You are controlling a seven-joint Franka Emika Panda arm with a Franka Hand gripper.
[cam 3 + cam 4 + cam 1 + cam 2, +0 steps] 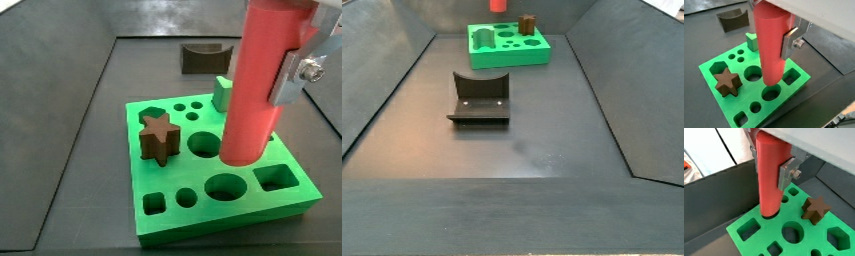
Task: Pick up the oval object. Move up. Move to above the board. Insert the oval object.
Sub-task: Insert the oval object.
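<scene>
Wrist view: gripper is clamped on the oval object, with a silver finger plate flat against the peg's side well up its length; the opposite finger is hidden behind the peg. The peg hangs upright, tip down, over the board, its lower end just above or at the mouth of a rounded hole; I can't tell whether it has entered. In a side view the peg sits at about 3 o'clock of the brown star block, which stands in its own slot, well apart from the peg. The far side view shows only the peg tip over the board at 12 o'clock, with the fixture mid-floor, between camera and board. A small green block stands at the board's far edge. Handling, my judgement: the peg looks rigid, light, moulded or printed plastic, smooth skin, so likely slippery against the pads and free to pivot under a side load. The grip high on the shaft leaves a long lever below, and any edge contact at the hole will want to tilt it. The oval section means yaw has to match the hole. It doesn't look fragile, and the board looks stiff, so expect no give.
</scene>
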